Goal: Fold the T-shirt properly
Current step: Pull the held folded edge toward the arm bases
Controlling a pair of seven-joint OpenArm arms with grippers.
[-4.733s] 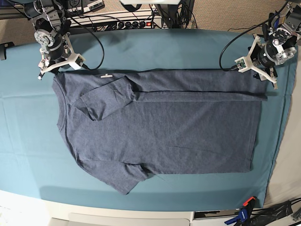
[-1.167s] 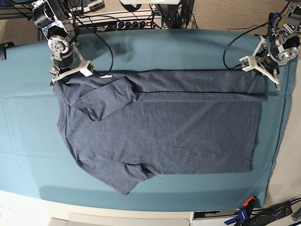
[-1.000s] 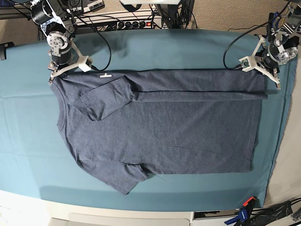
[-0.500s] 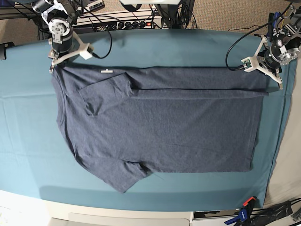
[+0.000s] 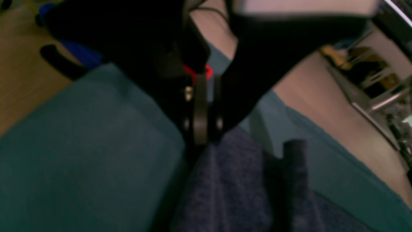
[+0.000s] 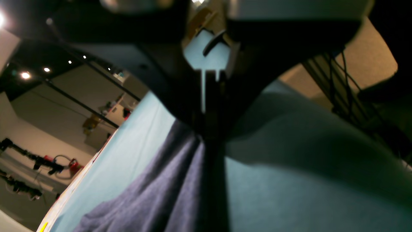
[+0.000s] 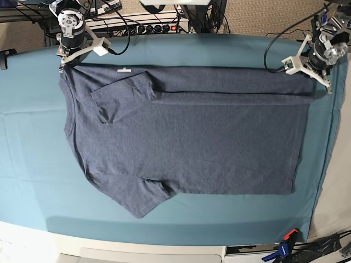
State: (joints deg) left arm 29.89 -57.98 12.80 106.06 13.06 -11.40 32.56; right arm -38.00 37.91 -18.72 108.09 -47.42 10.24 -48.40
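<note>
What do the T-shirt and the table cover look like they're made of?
T-shirt: looks like soft knit cotton jersey, matte, heathered blue-grey; the speckled weave shows in the left wrist view and it drapes in soft folds. Table cover: seems a thin woven teal cloth, matte, with faint creases; exact fibre can't be told.

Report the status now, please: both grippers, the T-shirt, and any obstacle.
Left gripper and right gripper both shut on the T-shirt far edge. Shirt flat on teal cloth, one sleeve folded in. Nothing in the way.
</note>
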